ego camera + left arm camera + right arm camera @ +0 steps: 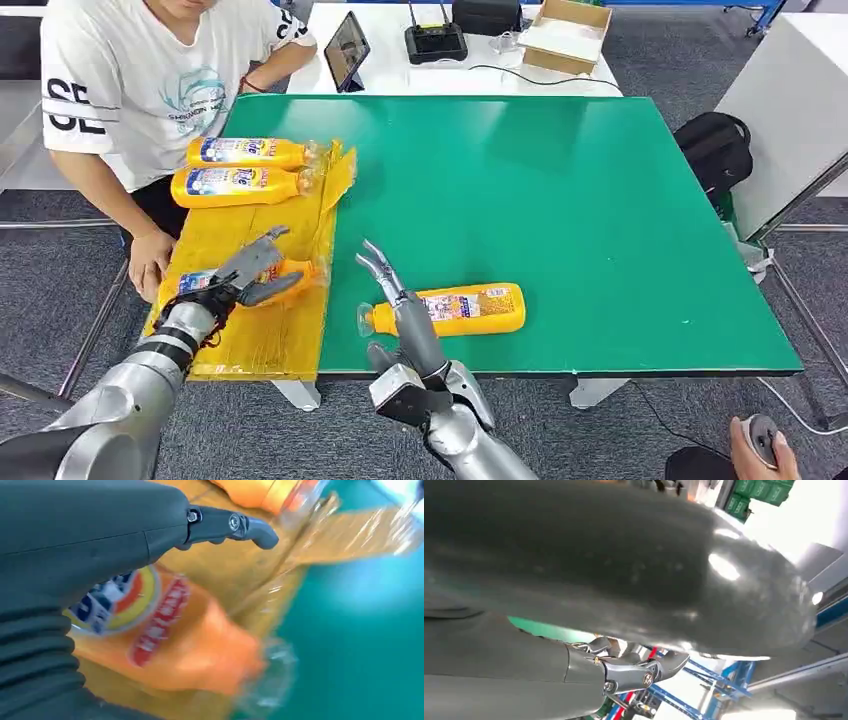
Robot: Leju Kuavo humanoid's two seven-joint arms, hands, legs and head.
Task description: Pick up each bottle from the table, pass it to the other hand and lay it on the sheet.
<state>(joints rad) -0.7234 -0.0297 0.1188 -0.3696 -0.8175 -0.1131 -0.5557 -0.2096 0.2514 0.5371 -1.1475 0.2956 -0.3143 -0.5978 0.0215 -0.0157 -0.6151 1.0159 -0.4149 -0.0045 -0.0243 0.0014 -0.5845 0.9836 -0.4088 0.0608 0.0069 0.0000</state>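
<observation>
On the green bench (560, 200) a yellow sheet (255, 335) runs down the left side of the frame, its plastic wrinkled at the upper end. Two orange bottles lie on it side by side at the upper left: the far bottle (250, 152) and, just below it, the second bottle (235, 186), both with caps pointing right.

Lower left, the left robot hand (250, 272) is held over a third bottle (290, 275) that rests on the sheet near its right edge. The fingers spread above the bottle's body; the left wrist view shows the label (125, 605) right under the palm and a dark fingertip (260, 532) reaching past it, but the hand is open above it, neither gripping nor resting on it.

At lower centre, the right robot hand (395, 300) rises from the bench's near edge, fingers apart and curved upward, holding nothing. Just behind it the fourth bottle (470, 308) lies on its side on the bare green surface, clear cap (366, 320) pointing left, close to the hand's wrist.

A person in a white T-shirt (140, 70) sits at the upper left, one hand (150, 262) at the sheet's left edge. Beyond the bench, on a white table (400, 75), stand a tablet (346, 50), a black device (435, 42) and a cardboard box (565, 35). A black bag (715, 150) sits on the floor at the right.
</observation>
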